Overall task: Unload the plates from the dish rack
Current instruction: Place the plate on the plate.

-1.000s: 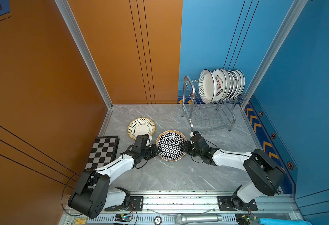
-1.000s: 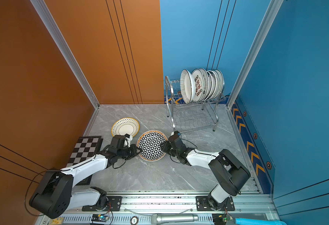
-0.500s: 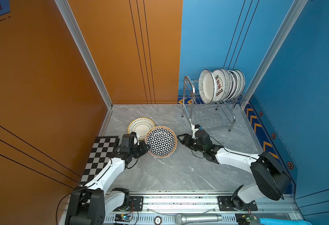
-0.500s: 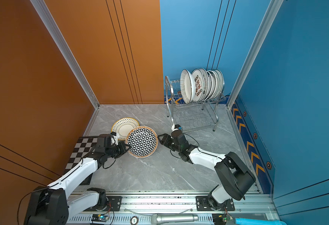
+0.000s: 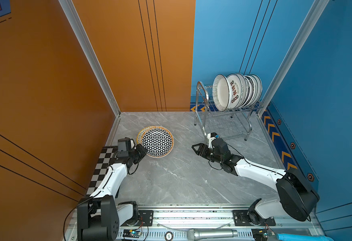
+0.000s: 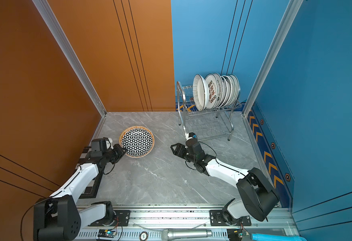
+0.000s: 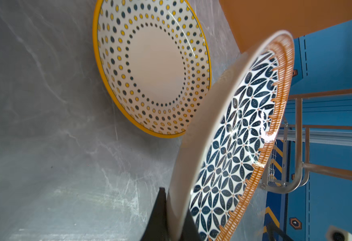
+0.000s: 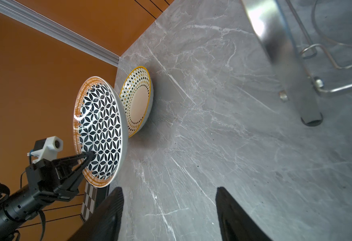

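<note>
Shifted frame-left, patterned plate overlaps dotted plate; left jaws clench its glossy, likely brittle rim; right jaws hang released.

round tag reading 100 on the front rail, racked plate characters illegible

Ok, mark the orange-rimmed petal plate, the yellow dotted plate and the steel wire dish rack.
Orange-rimmed petal plate (image 5: 157, 141): a top view, centre.
Yellow dotted plate (image 7: 156, 66): left wrist view, plain centre.
Steel wire dish rack (image 5: 210, 108): a top view, bare upper shelf.
</note>
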